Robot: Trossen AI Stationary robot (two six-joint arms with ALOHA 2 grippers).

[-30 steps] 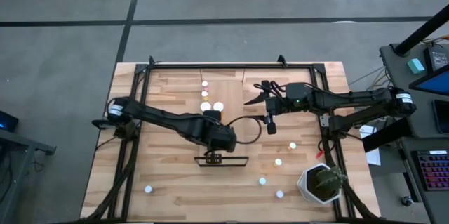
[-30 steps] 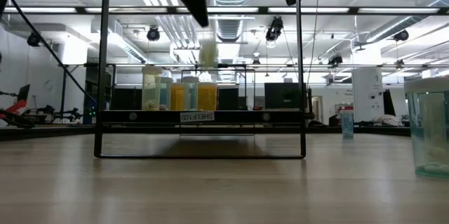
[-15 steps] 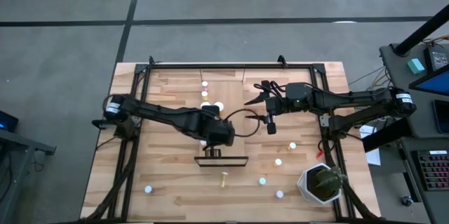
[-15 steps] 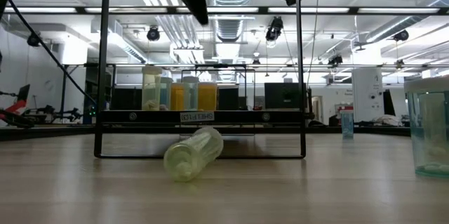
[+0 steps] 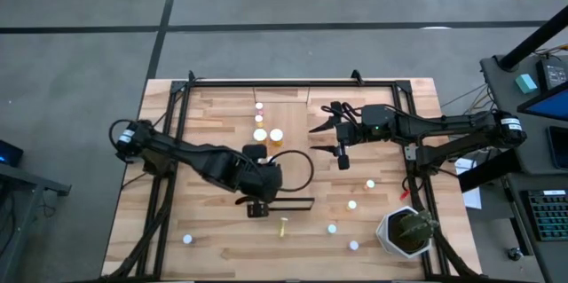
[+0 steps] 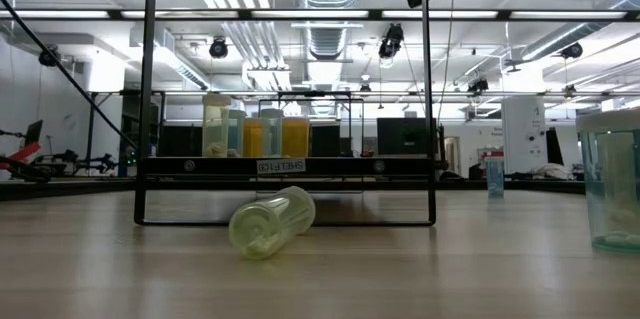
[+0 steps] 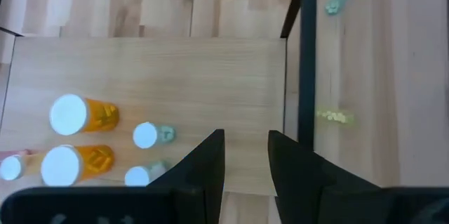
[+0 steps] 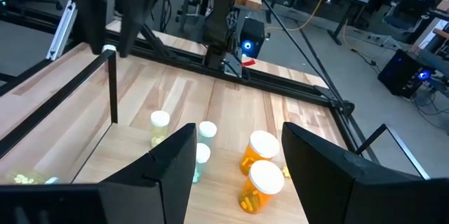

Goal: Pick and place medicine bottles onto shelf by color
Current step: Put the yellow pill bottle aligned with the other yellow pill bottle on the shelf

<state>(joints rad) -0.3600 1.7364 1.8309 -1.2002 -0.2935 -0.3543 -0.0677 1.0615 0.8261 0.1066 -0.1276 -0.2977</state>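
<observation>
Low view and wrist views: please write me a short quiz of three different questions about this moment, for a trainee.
1. True or false: the greenish bottle stands upright.
2. Choose one. What is between the fingers of the left gripper? A: an orange bottle. B: nothing. C: the greenish bottle.
3. Fill the gap: beyond the open right gripper, ___ orange bottles with white caps stand on the shelf.

Key
1. False: it lies on its side on the table, in front of the shelf's dark rail.
2. B.
3. Two.
</observation>
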